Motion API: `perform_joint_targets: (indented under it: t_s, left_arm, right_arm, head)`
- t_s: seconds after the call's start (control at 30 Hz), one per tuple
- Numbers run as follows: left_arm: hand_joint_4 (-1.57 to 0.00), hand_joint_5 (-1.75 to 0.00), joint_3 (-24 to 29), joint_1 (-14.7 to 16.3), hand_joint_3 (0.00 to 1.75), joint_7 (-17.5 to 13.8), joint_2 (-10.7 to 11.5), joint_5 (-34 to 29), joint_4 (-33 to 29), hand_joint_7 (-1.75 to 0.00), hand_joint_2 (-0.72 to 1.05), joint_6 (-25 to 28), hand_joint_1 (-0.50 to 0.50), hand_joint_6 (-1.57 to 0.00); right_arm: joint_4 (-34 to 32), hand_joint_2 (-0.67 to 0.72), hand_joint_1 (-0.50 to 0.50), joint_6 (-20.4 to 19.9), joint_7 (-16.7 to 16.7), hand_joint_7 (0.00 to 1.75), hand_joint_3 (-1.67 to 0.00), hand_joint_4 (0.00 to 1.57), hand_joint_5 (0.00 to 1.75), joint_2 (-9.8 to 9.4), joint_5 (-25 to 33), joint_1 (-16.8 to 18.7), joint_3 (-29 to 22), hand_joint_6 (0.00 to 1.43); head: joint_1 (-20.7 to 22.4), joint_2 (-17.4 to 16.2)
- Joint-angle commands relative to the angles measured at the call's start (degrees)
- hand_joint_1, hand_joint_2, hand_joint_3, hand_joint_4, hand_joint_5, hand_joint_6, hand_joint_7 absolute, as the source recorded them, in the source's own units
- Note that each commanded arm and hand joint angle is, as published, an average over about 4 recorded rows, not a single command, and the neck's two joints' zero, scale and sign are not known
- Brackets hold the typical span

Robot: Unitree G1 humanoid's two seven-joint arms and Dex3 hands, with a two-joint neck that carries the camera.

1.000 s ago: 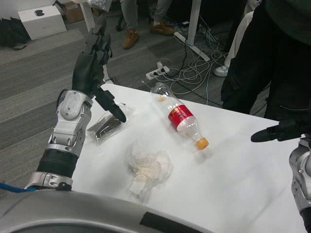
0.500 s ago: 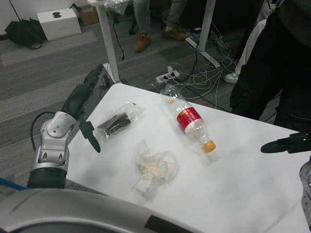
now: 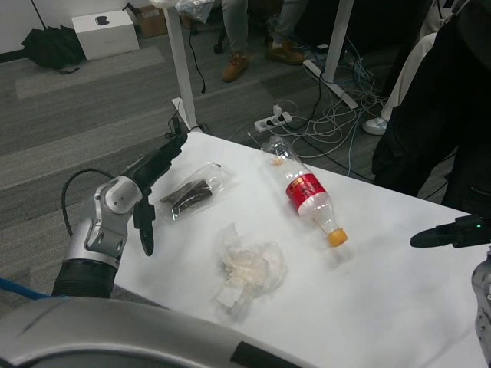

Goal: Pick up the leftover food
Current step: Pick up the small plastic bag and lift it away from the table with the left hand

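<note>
A clear plastic bag with dark leftover food (image 3: 192,192) lies on the white table (image 3: 383,307) near its left edge. My left hand (image 3: 156,170) is low beside the bag's left end, fingers stretched out and apart, thumb hanging down, holding nothing. A crumpled white wrapper with pale scraps (image 3: 249,268) lies nearer to me in the middle. A plastic bottle (image 3: 305,189) with a red label and orange cap lies on its side further right. My right hand (image 3: 453,232) hovers at the far right with fingers stretched out, empty.
A person in dark clothes (image 3: 437,100) stands at the table's far right side. Beyond the far edge are a white table leg (image 3: 182,69), a power strip and tangled cables (image 3: 322,115) on the grey floor.
The camera has shifted. My left hand has come down from above the bag to table height beside its left end. The right hand has stayed in place.
</note>
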Motion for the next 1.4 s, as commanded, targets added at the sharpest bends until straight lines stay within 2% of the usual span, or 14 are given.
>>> perform_joint_targets:
  t_s: [0.03, 0.1, 0.2, 0.37, 0.5, 0.73, 0.97, 1.17, 1.4]
  left_arm:
    - [0.00, 0.00, -3.51, -1.73, 0.04, -0.23, 1.99, 5.19, -1.89, 0.00, -0.72, 5.30, -0.50, 0.00]
    - [0.00, 0.00, -5.43, -2.67, 0.02, -0.23, 2.19, 6.99, -2.16, 0.00, -0.72, 8.36, -0.50, 0.00]
    - [0.00, 0.00, -7.95, -4.36, 0.09, -0.23, 2.52, 9.06, -2.24, 0.00, -0.70, 12.95, -0.50, 0.00]
    - [0.00, 0.00, -11.97, -6.17, 0.02, -0.23, 3.05, 13.76, -2.24, 0.00, -0.72, 19.21, -0.50, 0.00]
    - [0.00, 0.00, -16.37, -7.51, 0.04, -0.32, 2.63, 19.25, -1.89, 0.00, -0.72, 24.49, -0.50, 0.00]
    - [0.00, 0.00, -20.78, -9.02, 0.04, -1.29, -0.20, 25.10, -0.53, 0.00, -0.70, 27.28, -0.50, 0.00]
    - [0.00, 0.00, -26.78, -9.62, 0.00, -2.78, -0.64, 26.42, 2.52, 0.00, -0.72, 29.39, -0.50, 0.00]
    - [0.00, 0.00, -26.69, -9.66, 0.02, -4.23, -0.82, 26.46, 5.93, 0.00, -0.72, 31.10, -0.50, 0.00]
    - [0.00, 0.00, -25.93, -9.64, 0.00, -4.45, -0.91, 26.11, 7.97, 0.00, -0.68, 31.36, -0.50, 0.00]
  right_arm:
    - [0.00, 0.72, -0.46, -0.19, -0.19, 0.00, 0.00, 0.00, 0.00, -0.58, 1.31, 0.10, 0.64, 0.00]
    - [0.00, 0.72, -0.46, -0.24, -0.17, 0.00, 0.00, 0.00, 0.00, -0.65, 1.97, 0.27, 1.26, 0.00]
    - [-0.04, 0.72, -0.46, -0.19, -0.10, 0.00, 0.00, 0.00, 0.00, -0.80, 2.63, 0.36, 1.87, 0.00]
    - [-0.26, 0.72, -0.46, -0.24, -0.10, 0.00, 0.00, 0.00, 0.00, -1.02, 3.38, 0.78, 2.24, 0.00]
    - [-0.44, 0.72, -0.46, -0.24, -0.01, 0.00, 0.00, 0.00, 0.00, -1.13, 3.99, 1.44, 2.27, 0.00]
    - [-0.31, 0.72, -0.46, -0.24, 0.12, 0.00, 0.00, 0.00, 0.00, -1.42, 5.36, 1.81, 2.62, 0.00]
    - [0.13, 0.72, -0.46, -0.24, 0.49, 0.00, 0.00, 0.00, 0.00, -1.61, 6.83, 1.90, 3.10, 0.00]
    - [0.44, 0.72, -0.46, -0.24, 0.69, 0.00, 0.00, 0.00, 0.00, -1.59, 7.36, 1.90, 3.06, 0.00]
    - [1.47, 0.72, -0.46, -0.28, 0.69, 0.00, 0.00, 0.00, 0.00, -1.63, 7.64, 1.90, 3.21, 0.00]
  head:
    - [-0.38, 0.34]
    - [-0.35, 0.40]
    - [-0.28, 0.31]
    - [-0.40, -0.02]
    - [0.05, -1.18]
    - [1.20, -1.68]
    - [0.46, -1.01]
    - [0.28, -0.80]
    - [0.43, -0.94]
